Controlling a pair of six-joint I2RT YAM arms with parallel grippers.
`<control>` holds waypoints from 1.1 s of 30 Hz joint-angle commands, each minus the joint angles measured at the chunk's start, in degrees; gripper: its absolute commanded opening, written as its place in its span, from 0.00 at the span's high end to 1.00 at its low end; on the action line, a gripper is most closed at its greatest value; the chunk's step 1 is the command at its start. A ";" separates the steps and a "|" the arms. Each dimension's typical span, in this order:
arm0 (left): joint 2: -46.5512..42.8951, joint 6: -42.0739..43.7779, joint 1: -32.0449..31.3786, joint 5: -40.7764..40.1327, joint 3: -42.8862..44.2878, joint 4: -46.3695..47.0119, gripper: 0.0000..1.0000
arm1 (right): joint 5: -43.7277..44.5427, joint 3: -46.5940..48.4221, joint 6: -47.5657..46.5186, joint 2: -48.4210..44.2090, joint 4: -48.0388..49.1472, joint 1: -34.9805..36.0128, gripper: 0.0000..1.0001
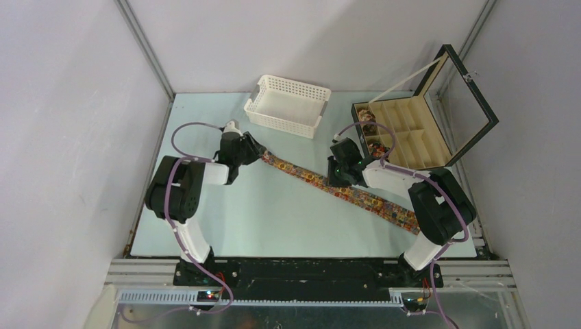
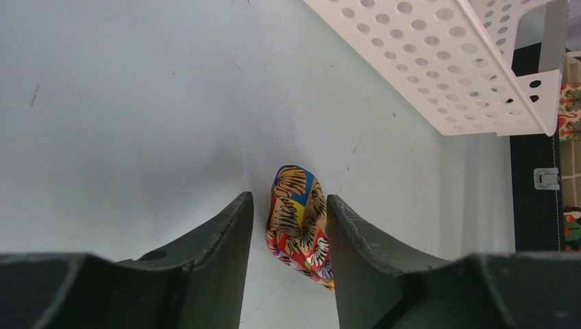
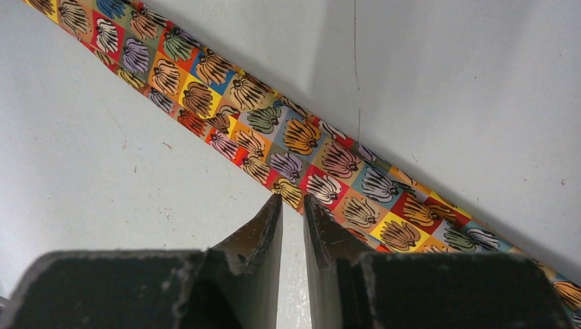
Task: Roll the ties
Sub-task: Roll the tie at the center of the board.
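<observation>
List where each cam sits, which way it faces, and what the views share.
Top: fixed above and behind the robot, looking down on the table. The left arm and right arm both show, with their bases at the bottom.
Left wrist: rides the left arm, looking down past the left gripper at the end of the tie. The basket is at upper right.
Right wrist: rides the right arm, looking down past the right gripper at the tie's flat stretch.
Shared: the tie is in all three views. The basket is in the top and left wrist views.
</observation>
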 commanded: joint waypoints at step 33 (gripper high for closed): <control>-3.37 9.06 -2.23 0.05 -1.29 2.05 0.76 | 1.06 0.25 0.22 1.02 1.68 0.74 0.80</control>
